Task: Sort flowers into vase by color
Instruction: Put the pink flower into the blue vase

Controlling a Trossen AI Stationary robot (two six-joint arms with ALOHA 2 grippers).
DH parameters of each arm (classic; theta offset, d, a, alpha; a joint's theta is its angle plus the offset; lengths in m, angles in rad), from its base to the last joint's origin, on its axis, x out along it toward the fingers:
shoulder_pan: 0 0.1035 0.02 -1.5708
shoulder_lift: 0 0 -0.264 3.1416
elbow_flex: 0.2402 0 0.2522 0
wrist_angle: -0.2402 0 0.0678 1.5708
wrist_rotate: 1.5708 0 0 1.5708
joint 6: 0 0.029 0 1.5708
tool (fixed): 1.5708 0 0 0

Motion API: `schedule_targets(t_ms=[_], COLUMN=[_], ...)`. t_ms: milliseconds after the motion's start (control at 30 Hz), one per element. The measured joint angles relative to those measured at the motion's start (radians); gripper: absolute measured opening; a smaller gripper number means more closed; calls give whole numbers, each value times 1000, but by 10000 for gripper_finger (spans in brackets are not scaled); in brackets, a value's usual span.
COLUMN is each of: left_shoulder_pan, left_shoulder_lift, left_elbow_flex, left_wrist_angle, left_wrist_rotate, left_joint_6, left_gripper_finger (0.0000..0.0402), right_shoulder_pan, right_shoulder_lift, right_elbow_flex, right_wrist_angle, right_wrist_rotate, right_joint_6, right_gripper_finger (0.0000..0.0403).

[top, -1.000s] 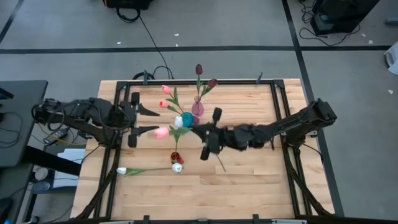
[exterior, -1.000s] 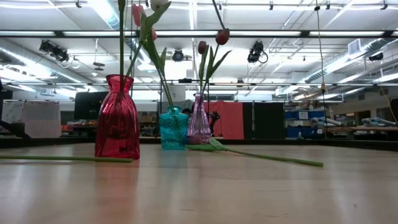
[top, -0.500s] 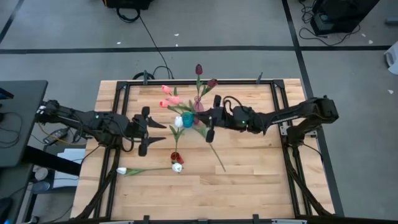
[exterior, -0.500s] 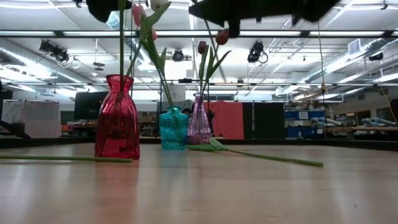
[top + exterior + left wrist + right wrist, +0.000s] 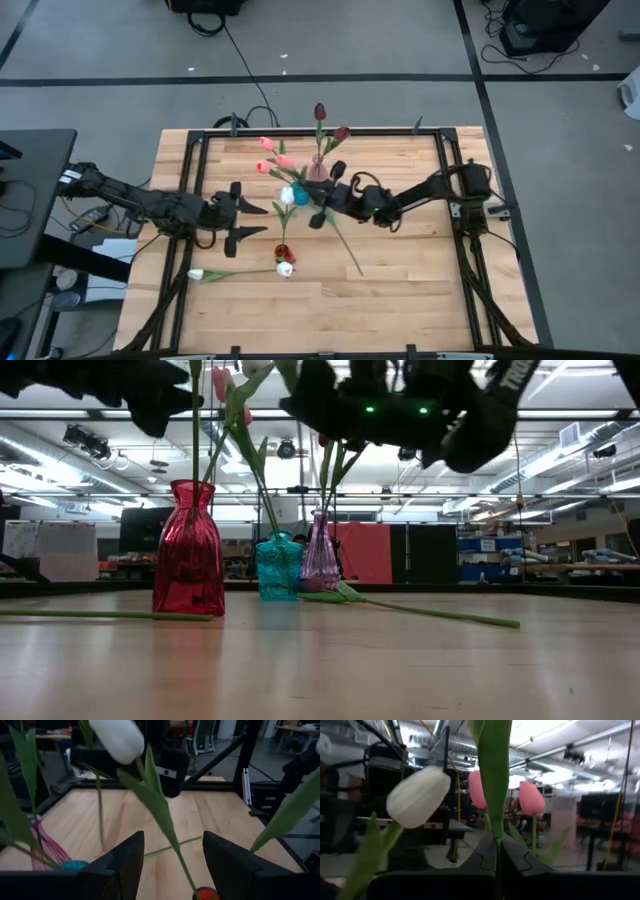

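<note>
Three vases stand mid-table: red (image 5: 284, 252), teal (image 5: 300, 192) and purple (image 5: 318, 172). Maroon tulips (image 5: 320, 111) rise from the purple vase, and pink heads (image 5: 265, 144) stand far-left of the teal one. A white tulip (image 5: 117, 740) has its stem running down to the red vase's mouth (image 5: 205, 894). My left gripper (image 5: 243, 211) (image 5: 172, 836) is open, raised, with that stem beyond its fingertips. My right gripper (image 5: 328, 194) (image 5: 400, 400) is shut, raised by the teal vase, with a green leaf (image 5: 495, 765) in front of it.
A white tulip (image 5: 240, 271) lies flat on the table left of the red vase. Another loose green stem (image 5: 345, 245) (image 5: 430, 615) lies slanting from under my right gripper toward the near edge. A black frame (image 5: 445, 190) borders the table. Bare wood lies at the near and right sides.
My right gripper has moved toward the far edge, from over the loose stem to beside the teal vase, and come down. My left gripper has also lowered. The left stays open, the right shut. The flowers in the vases have not shifted.
</note>
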Motion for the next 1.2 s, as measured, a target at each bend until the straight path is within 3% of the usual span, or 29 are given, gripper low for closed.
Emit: schedule_targets(t_ms=[167,300,667,1033,1200], left_shoulder_pan=[-7,-13,-18,-19,-46], left_shoulder_lift=[-3,-1,-2,80,165], left_elbow_flex=[-47,-115,-205,-215,-215], left_wrist_angle=[6,96,120,-20,-57], left_wrist_rotate=[-1,-14,-16,199,233], left_joint_6=[-68,-74,-180,-445,-516], left_gripper_finger=[209,209,209,209,209], right_shoulder_pan=[-9,-38,-78,-33,10], right_shoulder_lift=[73,124,164,151,105], right_elbow_flex=[128,196,218,218,217], right_wrist_angle=[21,11,-56,-300,-498], right_wrist_rotate=[-8,-53,-66,92,180], right_joint_6=[-126,-138,-135,-94,-94], right_gripper_finger=[9,9,10,66,91])
